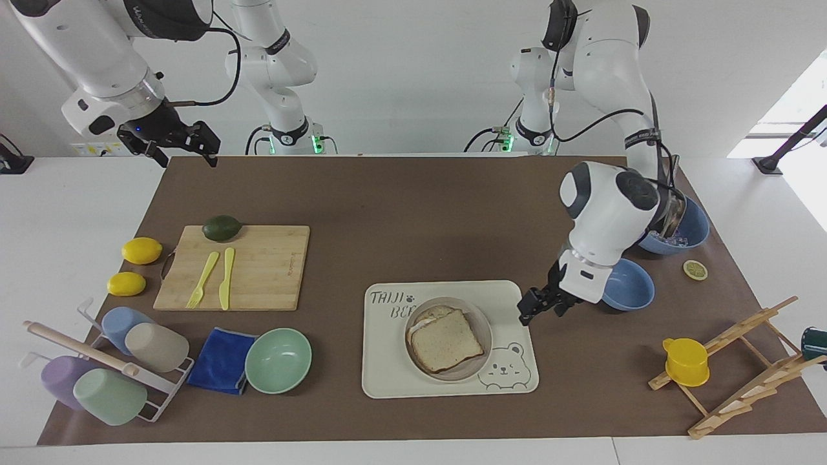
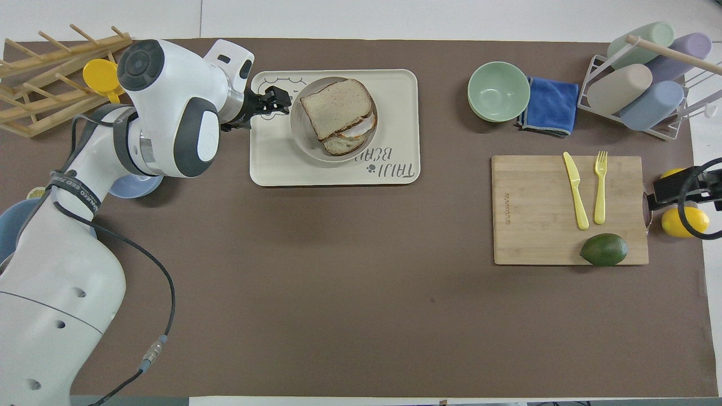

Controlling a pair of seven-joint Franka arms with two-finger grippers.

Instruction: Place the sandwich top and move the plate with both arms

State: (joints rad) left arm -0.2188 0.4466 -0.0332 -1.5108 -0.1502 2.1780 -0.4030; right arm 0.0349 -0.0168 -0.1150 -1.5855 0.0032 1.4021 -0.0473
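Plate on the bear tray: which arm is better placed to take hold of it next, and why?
Probably left: its pincer hangs at the tray's edge beside the plate; the right pincer waits over the mat's corner.
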